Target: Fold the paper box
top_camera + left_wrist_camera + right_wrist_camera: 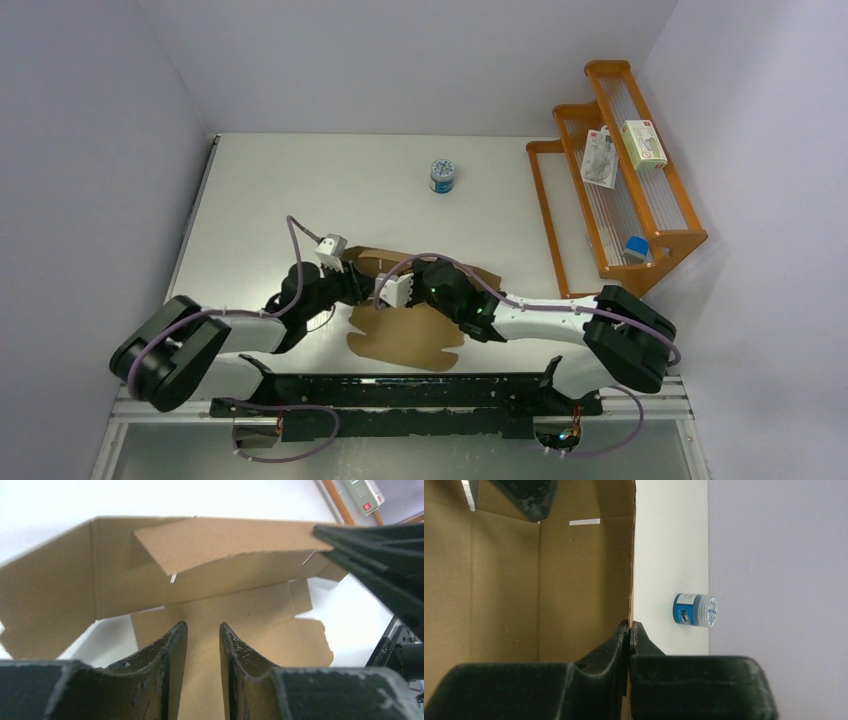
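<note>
Paper box: plain brown die-cut cardboard, unprinted, part-folded, lying mid-table between both arms; one wall stands upright and a flap tilts inward over the base.
Left gripper: poised low over the box's flat base panel, its fingers a narrow gap apart with nothing between them.
Right gripper: fingers pinched together on the edge of the upright cardboard wall.
Tin: blue-and-white, round, standing on the white table well beyond the box; label too small to read.
Rack: orange wood at the table's right side, carrying white packages; their print is not legible.
</note>
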Robot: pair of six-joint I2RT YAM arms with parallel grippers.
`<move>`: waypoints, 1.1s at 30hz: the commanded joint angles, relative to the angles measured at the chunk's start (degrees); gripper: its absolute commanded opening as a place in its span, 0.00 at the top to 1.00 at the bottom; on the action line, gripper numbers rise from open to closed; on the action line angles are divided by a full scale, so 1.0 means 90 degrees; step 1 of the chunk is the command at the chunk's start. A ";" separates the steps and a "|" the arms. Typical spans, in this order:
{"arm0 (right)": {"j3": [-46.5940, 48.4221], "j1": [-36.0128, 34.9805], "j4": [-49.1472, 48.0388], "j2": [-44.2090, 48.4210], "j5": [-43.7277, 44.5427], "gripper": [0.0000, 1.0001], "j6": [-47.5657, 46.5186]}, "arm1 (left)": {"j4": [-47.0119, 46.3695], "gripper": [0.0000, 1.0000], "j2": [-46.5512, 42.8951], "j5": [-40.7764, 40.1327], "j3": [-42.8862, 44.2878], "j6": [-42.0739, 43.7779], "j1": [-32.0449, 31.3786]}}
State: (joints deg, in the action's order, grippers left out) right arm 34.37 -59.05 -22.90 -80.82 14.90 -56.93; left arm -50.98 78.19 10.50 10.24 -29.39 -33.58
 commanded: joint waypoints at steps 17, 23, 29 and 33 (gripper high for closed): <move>-0.0206 -0.0753 -0.0161 0.0048 0.0887 1.00 -0.0244 | 0.3082 0.78 -0.3300 -0.2059 0.0714 -0.0065 0.0064; -0.0233 -0.0781 -0.0194 0.0099 0.0932 1.00 -0.0266 | 0.3384 0.85 -0.2352 -0.1782 0.1208 -0.0061 0.0079; -0.0281 -0.0798 -0.0318 0.0125 0.0952 1.00 -0.0295 | 0.3378 0.88 -0.1642 -0.1370 0.1299 -0.0172 0.0086; -0.0293 -0.0808 -0.0422 0.0115 0.0972 1.00 -0.0332 | 0.3197 0.88 -0.1491 -0.0826 0.1286 -0.0102 0.0083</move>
State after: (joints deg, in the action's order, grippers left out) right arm 32.32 -65.80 -24.21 -81.01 22.79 -59.18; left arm -20.71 64.16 -2.90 20.27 -30.46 -33.15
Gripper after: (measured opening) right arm 0.045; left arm 0.116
